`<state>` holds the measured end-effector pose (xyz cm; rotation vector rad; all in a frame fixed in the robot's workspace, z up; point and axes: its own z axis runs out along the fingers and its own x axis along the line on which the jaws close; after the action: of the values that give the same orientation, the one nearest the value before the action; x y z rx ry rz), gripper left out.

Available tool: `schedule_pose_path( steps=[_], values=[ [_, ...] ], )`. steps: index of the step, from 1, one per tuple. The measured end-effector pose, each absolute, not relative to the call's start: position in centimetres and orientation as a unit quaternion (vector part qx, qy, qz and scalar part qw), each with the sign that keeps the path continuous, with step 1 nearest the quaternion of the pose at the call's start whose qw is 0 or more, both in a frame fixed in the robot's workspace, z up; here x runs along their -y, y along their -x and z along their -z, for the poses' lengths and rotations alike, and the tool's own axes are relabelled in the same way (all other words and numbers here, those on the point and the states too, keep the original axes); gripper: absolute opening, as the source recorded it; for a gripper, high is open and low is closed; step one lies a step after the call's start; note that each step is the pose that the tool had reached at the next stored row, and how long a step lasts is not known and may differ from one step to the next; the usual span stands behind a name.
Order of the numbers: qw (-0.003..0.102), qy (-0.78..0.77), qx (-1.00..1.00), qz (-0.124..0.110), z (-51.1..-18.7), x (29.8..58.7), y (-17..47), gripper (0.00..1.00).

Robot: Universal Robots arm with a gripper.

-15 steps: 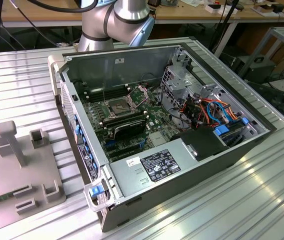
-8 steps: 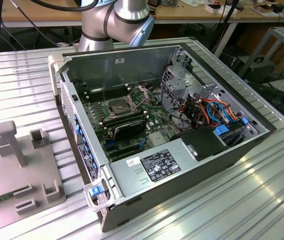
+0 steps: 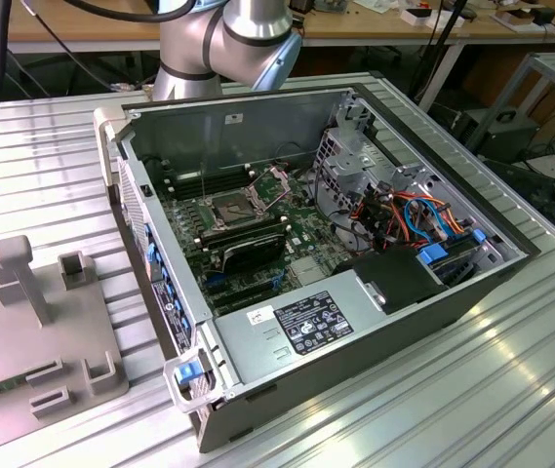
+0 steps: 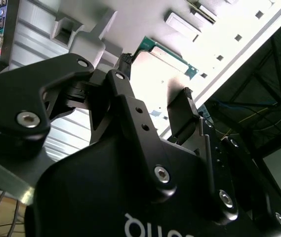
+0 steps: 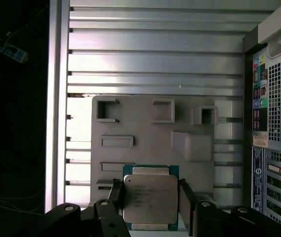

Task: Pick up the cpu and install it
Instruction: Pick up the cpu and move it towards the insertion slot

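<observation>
Cpu [image 5: 150, 197] sits clamped in the claw [image 5: 150, 191] in the first wrist view — a finger on each of two opposite edges, leaving its flat silver-grey lid clear; beyond the claw lies a pale grey tray [image 5: 145, 133]. In the second wrist view its green rim peeks past the black fingertips [image 4: 125, 60]. In the exterior view the dark socket [image 3: 228, 208] lies open inside the steel case [image 3: 238, 122].

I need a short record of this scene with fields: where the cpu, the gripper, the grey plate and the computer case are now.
cpu: metal face showing, at one edge of the grey plate; lifted
gripper: around the cpu
grey plate: on the ribbed table, beside the computer case
computer case: open, socket inside
</observation>
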<state>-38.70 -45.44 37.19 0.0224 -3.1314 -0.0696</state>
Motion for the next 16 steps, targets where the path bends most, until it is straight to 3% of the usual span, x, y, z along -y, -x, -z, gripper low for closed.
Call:
schedule_pose_path(
  steps=[16],
  values=[
    [0.005,-0.007,1.0,0.022,-37.2,45.4,35.0,0.55]
  ],
)
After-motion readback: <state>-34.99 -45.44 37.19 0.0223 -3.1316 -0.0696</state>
